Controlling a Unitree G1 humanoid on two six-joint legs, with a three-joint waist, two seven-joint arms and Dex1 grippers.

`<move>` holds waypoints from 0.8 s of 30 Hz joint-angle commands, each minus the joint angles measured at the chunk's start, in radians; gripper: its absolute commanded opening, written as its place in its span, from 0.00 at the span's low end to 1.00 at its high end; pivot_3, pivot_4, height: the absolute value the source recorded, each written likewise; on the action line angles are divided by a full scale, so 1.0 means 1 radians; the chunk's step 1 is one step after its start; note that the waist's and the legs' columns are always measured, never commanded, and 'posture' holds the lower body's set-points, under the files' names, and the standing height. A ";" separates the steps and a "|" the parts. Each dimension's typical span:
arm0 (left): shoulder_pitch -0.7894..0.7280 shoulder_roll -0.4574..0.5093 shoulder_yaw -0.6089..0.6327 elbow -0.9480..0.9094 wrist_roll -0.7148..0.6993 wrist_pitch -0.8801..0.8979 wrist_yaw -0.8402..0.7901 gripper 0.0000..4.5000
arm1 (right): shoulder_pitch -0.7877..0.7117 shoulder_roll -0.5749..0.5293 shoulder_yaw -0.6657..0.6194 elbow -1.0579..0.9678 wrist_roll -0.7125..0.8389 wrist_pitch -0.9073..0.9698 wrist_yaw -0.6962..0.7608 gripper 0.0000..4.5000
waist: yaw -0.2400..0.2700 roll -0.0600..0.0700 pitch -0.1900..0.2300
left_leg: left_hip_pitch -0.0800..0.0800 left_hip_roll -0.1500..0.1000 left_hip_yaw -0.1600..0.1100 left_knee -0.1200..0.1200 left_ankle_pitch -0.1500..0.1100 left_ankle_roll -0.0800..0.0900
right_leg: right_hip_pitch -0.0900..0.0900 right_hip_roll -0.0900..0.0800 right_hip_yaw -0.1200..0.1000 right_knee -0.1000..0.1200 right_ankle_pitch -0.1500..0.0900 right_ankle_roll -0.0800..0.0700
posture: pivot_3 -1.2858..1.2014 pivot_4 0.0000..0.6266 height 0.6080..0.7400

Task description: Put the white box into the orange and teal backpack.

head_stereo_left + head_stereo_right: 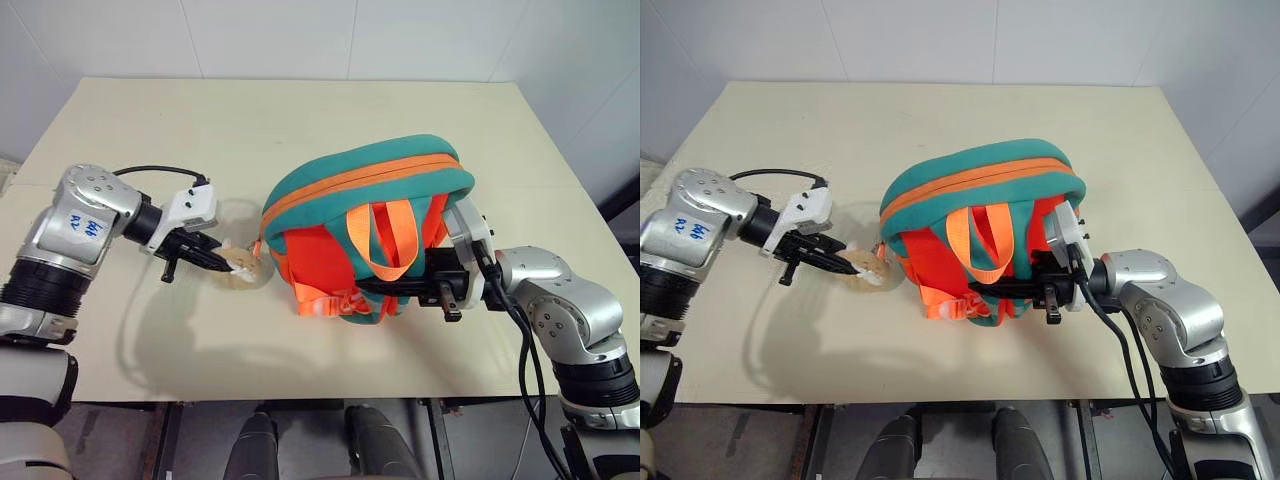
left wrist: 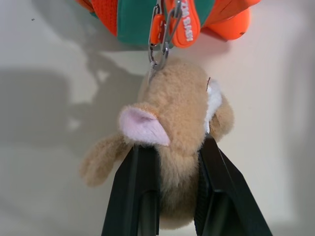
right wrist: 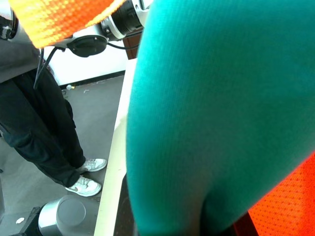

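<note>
2 grips: left gripper (image 2: 179,191) pinches plush charm (image 2: 177,128); right gripper (image 1: 400,287) (clamped) holds backpack (image 1: 360,185).

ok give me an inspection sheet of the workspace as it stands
surface: cream table, bare apart from the backpack.
job's things: orange and teal backpack on the table, zip along the top looks closed; white box nothing seen.
clutter: nothing seen loose; tan plush toy hangs by a clip from the backpack.
grippers: left gripper has its fingers shut on the plush toy; right gripper is shut on the backpack's strap side.
cables: black cable on the left wrist, black cables down the right arm.
surroundings: white walls, grey floor; a person's legs and pale sneakers beside the table.
</note>
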 commanded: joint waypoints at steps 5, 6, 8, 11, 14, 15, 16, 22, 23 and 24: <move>0.029 -0.013 0.006 0.057 0.097 0.005 0.082 0.10 | -0.023 -0.007 -0.033 -0.006 0.006 -0.011 -0.005 0.00 | 0.001 0.000 0.000 | 0.001 0.000 0.000 0.001 0.000 0.000 | 0.001 0.000 0.000 0.001 0.000 0.000 | 0.52 0.24 1.00; 0.034 -0.020 0.015 0.050 0.090 0.010 0.095 0.10 | -0.025 -0.009 -0.032 -0.005 0.003 -0.012 -0.004 0.00 | 0.001 0.000 0.000 | 0.001 0.000 0.000 0.001 0.000 0.000 | 0.001 0.000 0.000 0.002 0.000 0.000 | 0.52 0.24 1.00; 0.033 -0.048 0.053 0.040 0.064 0.023 0.136 0.10 | -0.029 -0.013 -0.031 -0.004 -0.005 -0.013 -0.005 0.00 | 0.002 0.000 0.000 | 0.002 0.000 0.000 0.002 0.000 0.000 | 0.002 0.000 0.000 0.002 0.000 0.000 | 0.52 0.24 1.00; 0.027 -0.070 0.120 0.001 0.000 0.060 0.136 0.10 | -0.037 -0.038 -0.026 -0.007 -0.014 0.006 0.001 0.00 | 0.003 0.000 0.000 | 0.002 0.000 0.000 0.003 0.001 0.001 | 0.002 0.000 0.000 0.002 0.000 0.000 | 0.52 0.24 1.00; 0.048 -0.069 0.193 -0.059 -0.069 0.062 0.113 0.10 | -0.037 -0.072 -0.024 -0.016 -0.013 0.026 0.016 0.16 | 0.004 0.000 0.000 | 0.001 0.000 0.000 0.004 0.001 0.001 | 0.002 0.000 0.000 0.002 0.000 0.000 | 0.52 0.24 1.00; 0.060 -0.060 0.209 -0.081 -0.082 0.067 0.106 0.26 | -0.036 -0.079 -0.028 -0.019 -0.006 0.029 0.020 0.21 | 0.004 0.000 0.000 | 0.000 0.000 0.000 0.003 0.001 0.001 | 0.002 0.000 0.000 0.002 0.000 0.001 | 0.52 0.24 1.00; 0.072 -0.047 0.221 -0.103 -0.093 0.090 0.102 0.31 | -0.035 -0.085 -0.033 -0.024 -0.001 0.032 0.023 0.28 | 0.004 0.000 0.000 | 0.000 0.000 0.000 0.003 0.001 0.001 | 0.002 0.000 -0.001 0.002 0.000 0.001 | 0.52 0.24 1.00; 0.157 0.017 0.320 -0.239 -0.154 0.164 0.119 0.77 | -0.014 -0.125 -0.063 -0.045 0.007 0.031 0.030 0.77 | 0.002 0.000 0.000 | 0.000 0.000 0.000 0.000 0.001 0.001 | 0.000 0.000 -0.001 0.003 0.000 0.001 | 0.52 0.24 1.00; 0.179 0.026 0.344 -0.259 -0.167 0.160 0.120 0.84 | -0.008 -0.133 -0.068 -0.049 0.007 0.032 0.032 0.84 | 0.002 0.000 0.000 | 0.000 0.000 0.000 0.000 0.001 0.001 | 0.000 0.000 -0.001 0.002 0.000 0.001 | 0.52 0.24 1.00; 0.206 0.031 0.373 -0.280 -0.178 0.141 0.129 0.90 | -0.003 -0.141 -0.074 -0.051 0.007 0.033 0.032 0.91 | 0.002 0.000 0.000 | -0.001 0.000 0.000 0.000 0.001 0.001 | 0.000 -0.001 -0.001 0.002 -0.001 0.001 | 0.52 0.24 1.00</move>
